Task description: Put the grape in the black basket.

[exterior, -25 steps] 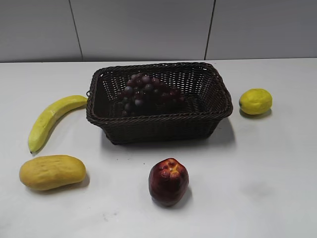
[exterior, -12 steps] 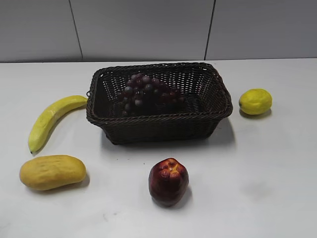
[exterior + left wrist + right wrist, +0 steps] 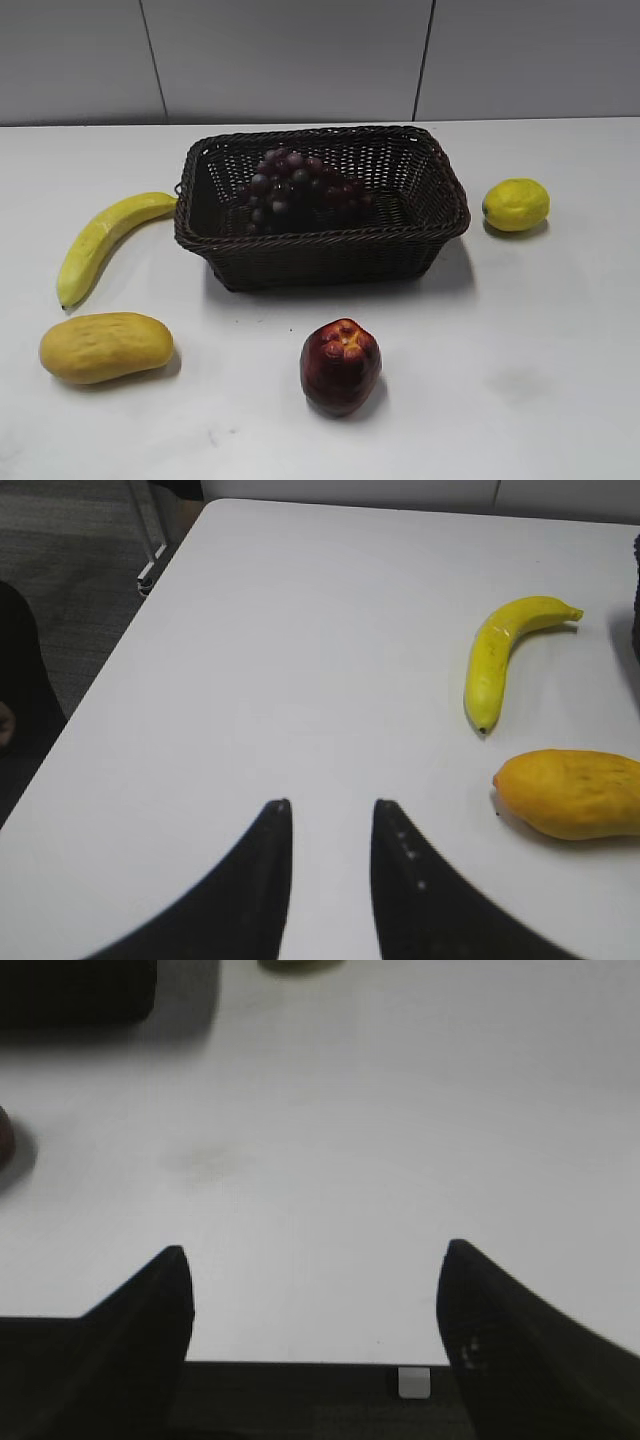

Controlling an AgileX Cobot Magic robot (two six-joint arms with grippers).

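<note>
The grape [image 3: 295,188], a bunch of dark purple-red berries, lies inside the black basket [image 3: 320,246], a large dark woven basket at the middle back of the white table. Neither gripper shows in the exterior view. In the left wrist view my left gripper [image 3: 328,806] is open and empty over bare table, left of the banana. In the right wrist view my right gripper [image 3: 312,1252] is open wide and empty above bare table, with a blurred corner of the basket [image 3: 75,990] at the top left.
A yellow banana [image 3: 100,240] and a yellow-orange mango [image 3: 105,346] lie left of the basket; both show in the left wrist view, banana [image 3: 505,652] and mango [image 3: 570,793]. A dark red apple-like fruit [image 3: 340,365] sits in front. A lemon [image 3: 515,204] lies right. The table's left edge [image 3: 120,650] drops to the floor.
</note>
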